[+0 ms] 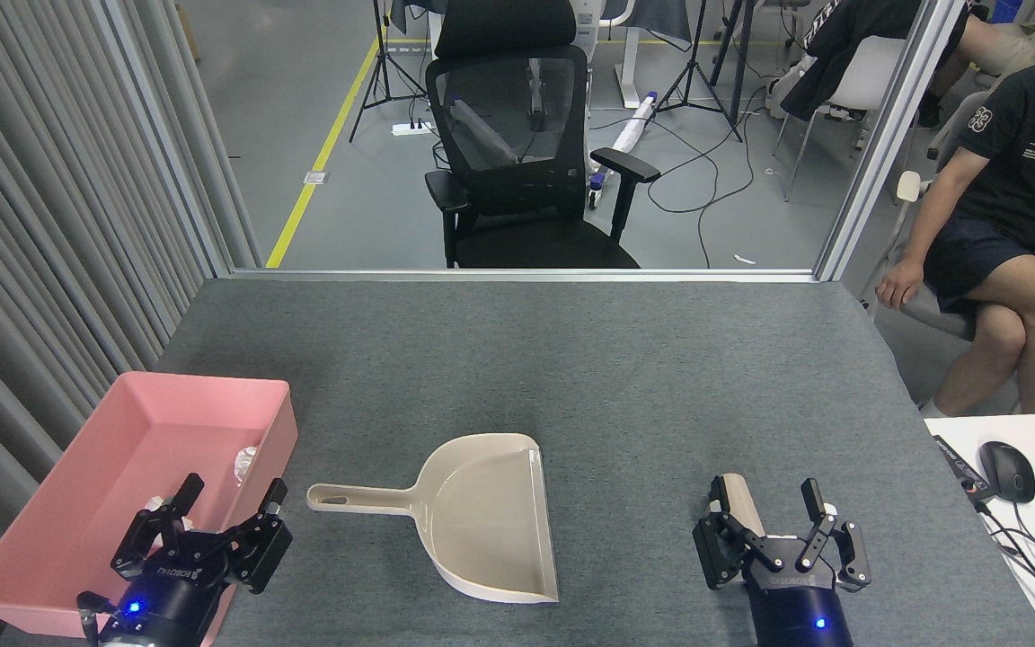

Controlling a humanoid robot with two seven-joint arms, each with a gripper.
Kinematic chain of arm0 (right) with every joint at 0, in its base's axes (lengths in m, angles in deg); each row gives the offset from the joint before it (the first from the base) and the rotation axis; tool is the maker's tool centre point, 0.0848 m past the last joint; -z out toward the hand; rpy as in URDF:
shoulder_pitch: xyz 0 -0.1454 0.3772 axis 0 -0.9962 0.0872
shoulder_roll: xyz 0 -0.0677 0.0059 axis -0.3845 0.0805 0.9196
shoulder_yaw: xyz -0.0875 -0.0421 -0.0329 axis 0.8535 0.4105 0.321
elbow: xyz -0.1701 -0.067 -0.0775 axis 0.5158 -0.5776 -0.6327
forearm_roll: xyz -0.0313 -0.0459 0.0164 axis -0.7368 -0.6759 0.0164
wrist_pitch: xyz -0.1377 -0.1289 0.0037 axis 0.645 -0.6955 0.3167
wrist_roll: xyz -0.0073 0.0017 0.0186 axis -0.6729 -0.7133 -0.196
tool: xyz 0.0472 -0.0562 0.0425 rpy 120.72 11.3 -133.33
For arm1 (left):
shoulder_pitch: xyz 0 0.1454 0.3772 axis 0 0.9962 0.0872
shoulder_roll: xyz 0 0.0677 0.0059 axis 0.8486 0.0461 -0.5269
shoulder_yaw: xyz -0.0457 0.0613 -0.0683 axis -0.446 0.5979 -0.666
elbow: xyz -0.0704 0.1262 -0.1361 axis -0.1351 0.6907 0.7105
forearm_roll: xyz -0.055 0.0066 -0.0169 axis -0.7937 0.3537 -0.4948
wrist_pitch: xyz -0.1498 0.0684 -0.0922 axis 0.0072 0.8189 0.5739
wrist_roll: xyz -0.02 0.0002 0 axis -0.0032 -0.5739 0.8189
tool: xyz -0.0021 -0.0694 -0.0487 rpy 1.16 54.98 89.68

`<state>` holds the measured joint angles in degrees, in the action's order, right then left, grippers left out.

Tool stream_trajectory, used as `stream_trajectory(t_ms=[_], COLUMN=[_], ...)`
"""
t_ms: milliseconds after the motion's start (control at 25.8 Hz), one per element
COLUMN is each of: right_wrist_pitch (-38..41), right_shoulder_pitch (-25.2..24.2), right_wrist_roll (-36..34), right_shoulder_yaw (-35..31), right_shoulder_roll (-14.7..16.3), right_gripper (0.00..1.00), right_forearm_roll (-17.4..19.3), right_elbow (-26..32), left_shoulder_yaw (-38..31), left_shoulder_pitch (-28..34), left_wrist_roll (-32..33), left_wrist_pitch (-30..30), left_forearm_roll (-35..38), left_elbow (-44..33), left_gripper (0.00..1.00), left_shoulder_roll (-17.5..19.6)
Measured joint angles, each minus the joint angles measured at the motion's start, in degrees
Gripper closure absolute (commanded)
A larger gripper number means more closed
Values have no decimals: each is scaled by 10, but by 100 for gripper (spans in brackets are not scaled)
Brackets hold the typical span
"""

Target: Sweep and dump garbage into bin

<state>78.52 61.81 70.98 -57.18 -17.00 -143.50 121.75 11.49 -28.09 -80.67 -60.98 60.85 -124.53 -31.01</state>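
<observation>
Grey felt surface (pixel 571 359) carries all the task items. Pink bin (pixel 136 429) sits at the near left corner, one long wall along the left edge. Beige dustpan (pixel 490 517) lies flat near centre, just right of the bin and apart from it, handle pointing left, open lip facing right. Left tool (pixel 203 517) hangs over the bin's near right part, fingers spread, released, holding nothing. Right tool (pixel 774 519) is at the near right, fingers spread, released; it stands over the brush (pixel 735 496), whose beige tip shows beside the left finger, the rest hidden under the tool. Contact with the brush cannot be judged. Garbage: one tissue ball (pixel 246 462) lies in the bin against its right wall; the second ball (pixel 152 505) is mostly hidden behind the left tool, only a white sliver showing, also inside the bin. Off the surface: black office chair (pixel 526 153) beyond the far edge, seated person (pixel 1012 225) at far right, mouse (pixel 1007 470) on the white desk at right
</observation>
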Motion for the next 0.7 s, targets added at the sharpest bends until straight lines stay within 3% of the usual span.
stream_trajectory(t_ms=[697], right_wrist_pitch=[-10], right_shoulder_pitch=[43], right_wrist_roll=[23], right_shoulder_yaw=[7], right_shoulder_roll=[-3], right_gripper=[2], right_forearm_roll=[-5], right_elbow=[-22], left_shoulder_yaw=[-25], left_shoulder_pitch=[4], left_wrist_roll=[-2], left_wrist_pitch=[36], left_forearm_roll=[3], left_elbow=[6], left_gripper=[1], left_shoulder_roll=[6])
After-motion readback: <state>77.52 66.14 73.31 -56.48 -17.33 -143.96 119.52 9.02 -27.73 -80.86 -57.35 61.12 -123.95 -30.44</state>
